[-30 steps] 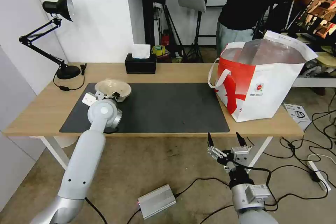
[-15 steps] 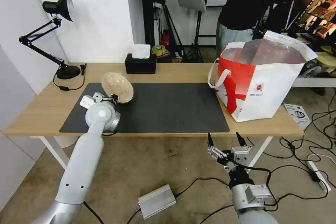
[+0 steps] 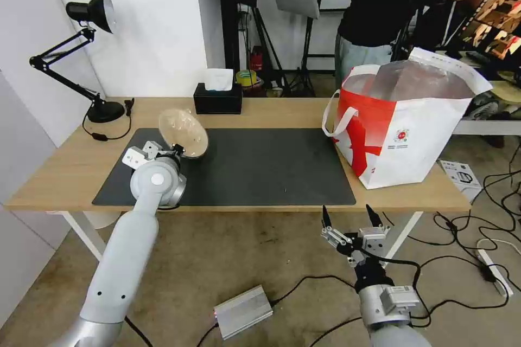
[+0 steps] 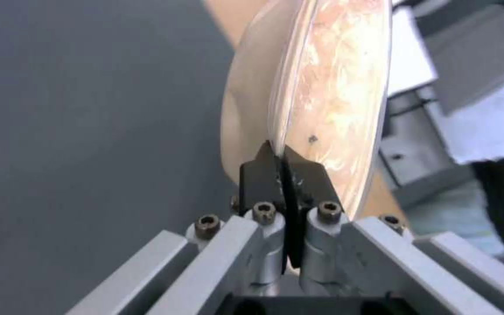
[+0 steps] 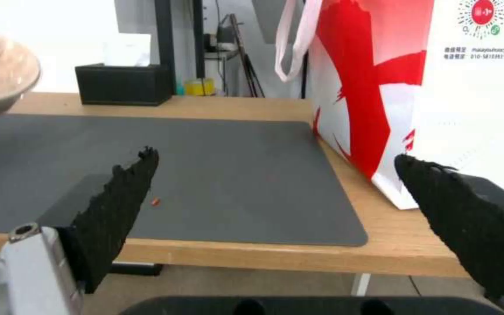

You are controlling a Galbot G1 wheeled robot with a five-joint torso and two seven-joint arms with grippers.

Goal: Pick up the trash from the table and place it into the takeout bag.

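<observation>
The light-wood tabletop (image 3: 271, 114) is covered in the middle by a dark grey mat (image 3: 260, 165). At its right end the white and red takeout bag (image 3: 412, 130) is stood upright with its foil-lined mouth open. The shallow beige bowl (image 3: 183, 133) is held tipped on edge above the mat's left part, its rim pinched by the closed left gripper (image 4: 281, 168). The right gripper (image 3: 350, 217) is held open in front of the tabletop's front edge.
</observation>
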